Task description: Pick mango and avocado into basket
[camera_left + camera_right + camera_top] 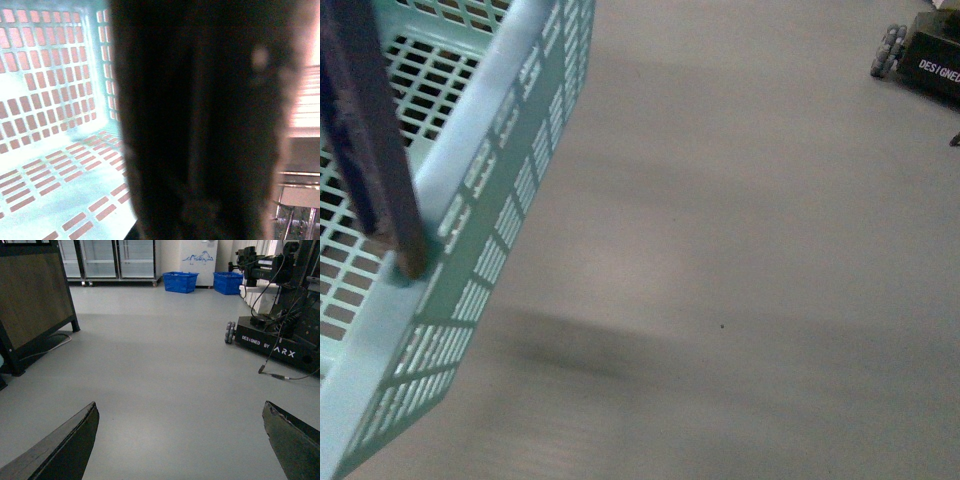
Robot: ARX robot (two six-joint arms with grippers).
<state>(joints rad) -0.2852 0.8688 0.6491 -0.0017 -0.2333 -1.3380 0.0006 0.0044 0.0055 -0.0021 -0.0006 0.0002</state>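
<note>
The light aqua basket [470, 200] hangs tilted at the left of the front view, above the grey floor, its dark handle [375, 150] crossing in front of it. Its slotted inside [50, 100] shows in the left wrist view, where the handle [200, 125] fills most of the picture as a dark blurred bar; my left gripper is shut on it, its fingers hidden. My right gripper [182, 440] is open over bare floor, with nothing between its fingers. The mango and the avocado are out of view; the part of the basket that shows holds nothing.
Another robot's black wheeled base [280, 340] [920, 55] stands to the right on the grey floor. Two dark blue baskets [181, 281] sit by the far wall with glass-door fridges [110, 260]. A dark framed panel [35, 300] stands at the left.
</note>
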